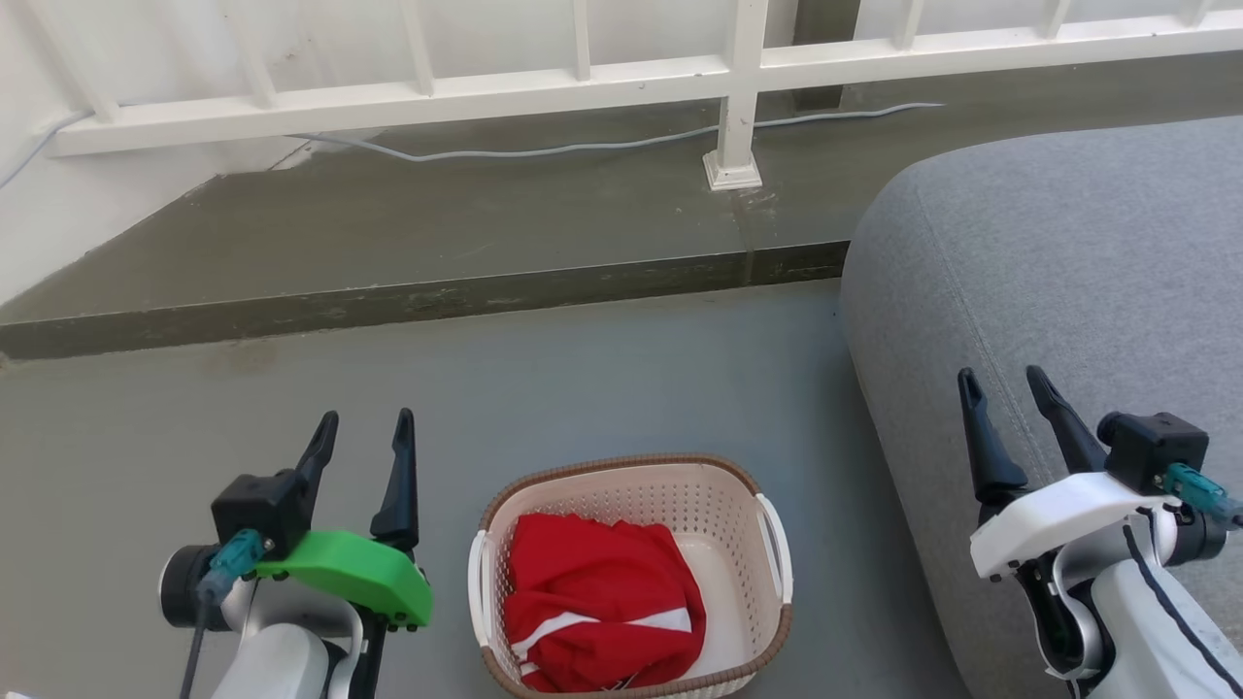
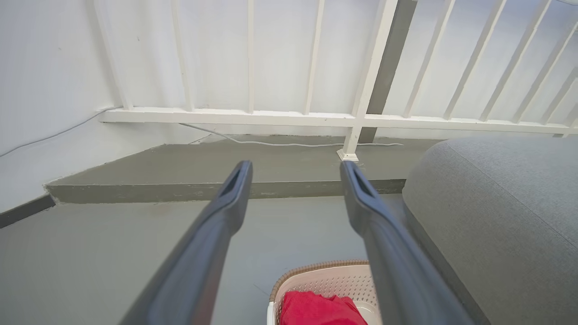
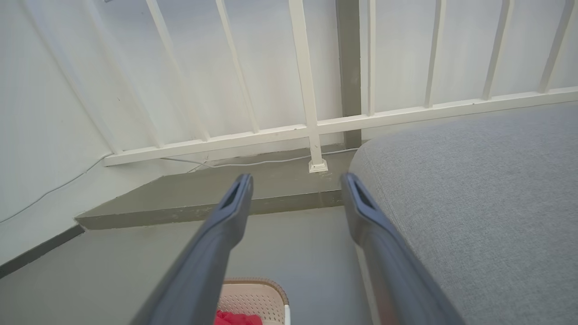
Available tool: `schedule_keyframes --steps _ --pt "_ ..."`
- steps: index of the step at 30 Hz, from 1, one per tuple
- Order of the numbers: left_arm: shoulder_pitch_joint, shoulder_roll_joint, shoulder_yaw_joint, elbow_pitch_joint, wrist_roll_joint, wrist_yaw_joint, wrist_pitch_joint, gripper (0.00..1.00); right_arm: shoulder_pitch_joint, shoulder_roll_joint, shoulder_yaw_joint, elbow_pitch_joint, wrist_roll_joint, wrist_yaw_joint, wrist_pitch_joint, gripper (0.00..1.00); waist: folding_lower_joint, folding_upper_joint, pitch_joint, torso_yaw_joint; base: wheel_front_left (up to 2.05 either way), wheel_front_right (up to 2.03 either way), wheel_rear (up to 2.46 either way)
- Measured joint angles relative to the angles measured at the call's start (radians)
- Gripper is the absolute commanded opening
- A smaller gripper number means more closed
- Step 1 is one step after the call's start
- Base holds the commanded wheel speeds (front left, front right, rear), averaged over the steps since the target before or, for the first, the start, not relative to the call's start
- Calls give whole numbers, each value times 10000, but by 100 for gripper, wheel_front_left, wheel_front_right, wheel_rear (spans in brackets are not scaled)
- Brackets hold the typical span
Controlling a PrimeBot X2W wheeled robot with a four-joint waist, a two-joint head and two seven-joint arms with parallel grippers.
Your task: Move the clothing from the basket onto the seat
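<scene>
lying left in the basket, clothing stripe runs crosswise.

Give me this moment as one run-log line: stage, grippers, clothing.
stage: pre-grasp | left gripper: open, empty, left of basket | right gripper: open, empty, near seat | clothing: red, in basket, untouched

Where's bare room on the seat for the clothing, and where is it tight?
The seat top is bare from its left edge toward the railing. The floor between basket and step is open too. Crowded: the clothing fills the basket's left side.
</scene>
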Motion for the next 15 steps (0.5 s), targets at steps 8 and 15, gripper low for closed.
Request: schedule_keyframes --steps 8,15 --pt "-128 0 -291 94 821 130 -272 100 -102 -15 146 67 -717 -81 -305 100 0 0 3 -12 0 0 0" --pt "-133 0 -313 322 867 211 -297 100 -102 6 117 222 -750 -69 -355 100 0 0 18 16 0 0 0"
